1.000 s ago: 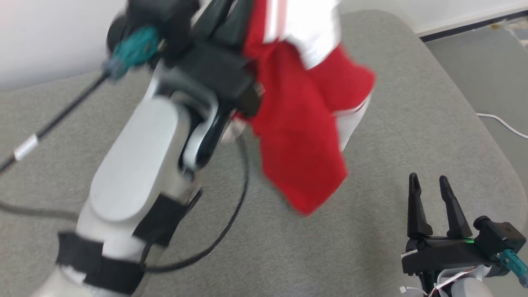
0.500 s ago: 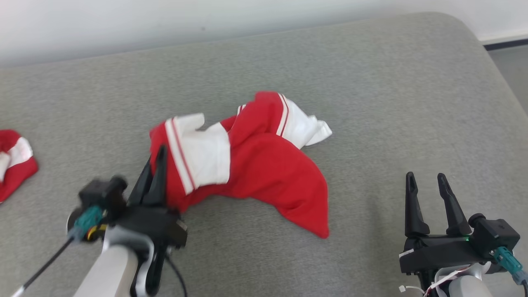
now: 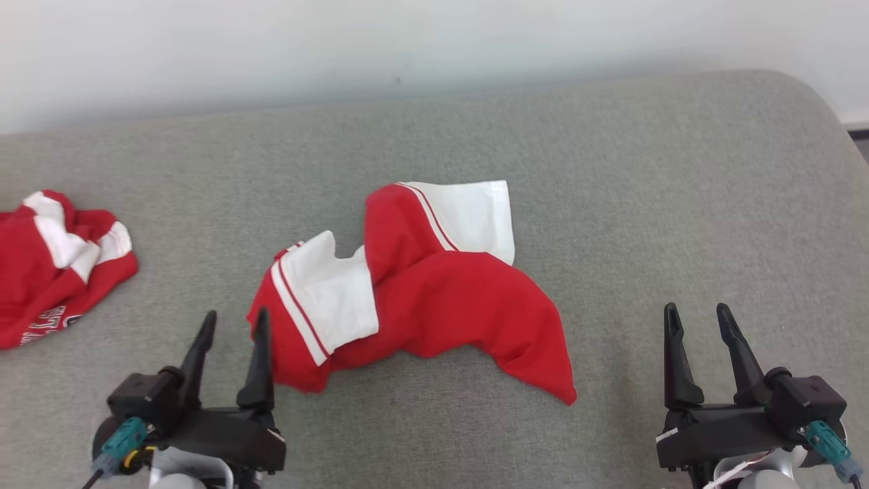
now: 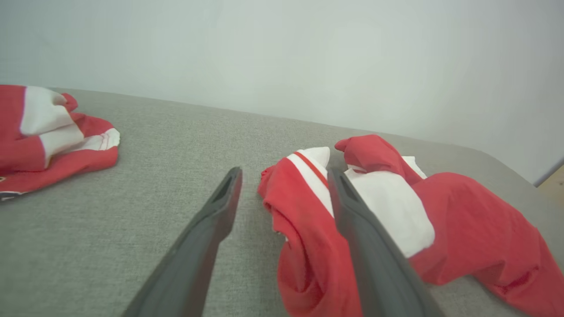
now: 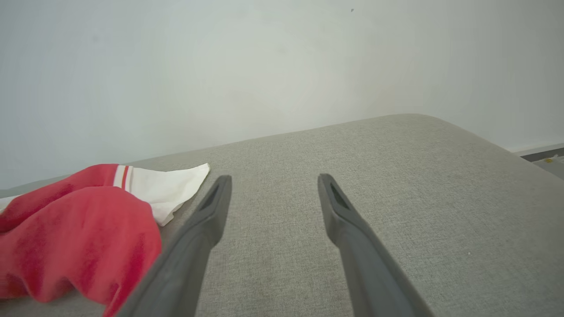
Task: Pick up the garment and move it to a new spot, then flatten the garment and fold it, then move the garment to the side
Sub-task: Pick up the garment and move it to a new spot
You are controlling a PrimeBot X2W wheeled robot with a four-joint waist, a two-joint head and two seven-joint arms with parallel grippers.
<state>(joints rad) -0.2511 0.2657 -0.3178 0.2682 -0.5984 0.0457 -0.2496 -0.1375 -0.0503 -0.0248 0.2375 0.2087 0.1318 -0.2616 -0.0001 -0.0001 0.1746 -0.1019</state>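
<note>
Grey fabric cushion (image 3: 679, 170) (rounded corner) — plain pale wall (image 3: 407, 41) behind

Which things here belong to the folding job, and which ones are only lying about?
Job:
middle red-and-white garment
left pincer, open at its edge
right pincer, open

Lying about:
second red-and-white garment, far left

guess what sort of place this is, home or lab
Probably an indoor test room, not a lived-in home: a grey fabric-covered padded surface stands against a bare pale wall, with one crumpled red and white garment mid-surface and a second garment at its left edge.
</note>
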